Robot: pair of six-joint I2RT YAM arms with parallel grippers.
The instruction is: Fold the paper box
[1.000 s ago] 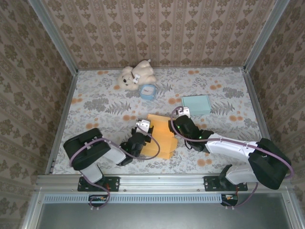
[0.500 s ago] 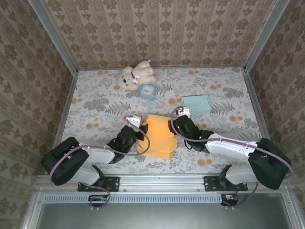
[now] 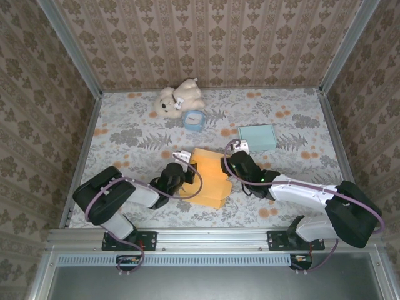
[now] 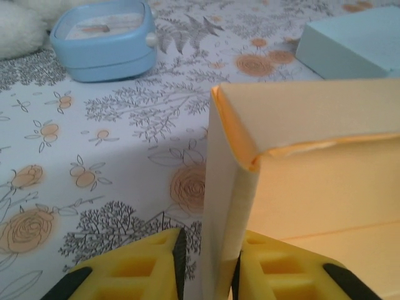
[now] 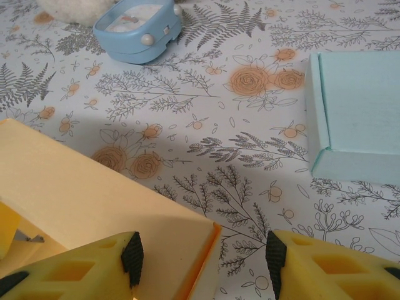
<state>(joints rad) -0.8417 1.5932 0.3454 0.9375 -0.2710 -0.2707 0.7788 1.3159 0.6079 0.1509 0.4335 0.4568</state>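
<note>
Orange paper box (image 3: 209,178) sits mid-table, one side flap upright. My L claw (image 4: 208,253) at its 9 o'clock straddles that flap, can't tell if pinched. R claw (image 5: 203,247) at 2, fingers apart. Teal box (image 3: 257,137) at 1, teddy bear (image 3: 177,98) at 11.

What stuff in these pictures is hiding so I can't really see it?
- Left wrist view: the bottom edge cuts off the left claw, so I cannot tell whether it is pinching the orange paper box wall between its fingers.
- Same view: the paper box runs off the right edge.
- Right wrist view: the teal box runs off the right edge, and the top edge cuts off the teddy bear.
- Top view: the blue case face is too small to read.
</note>
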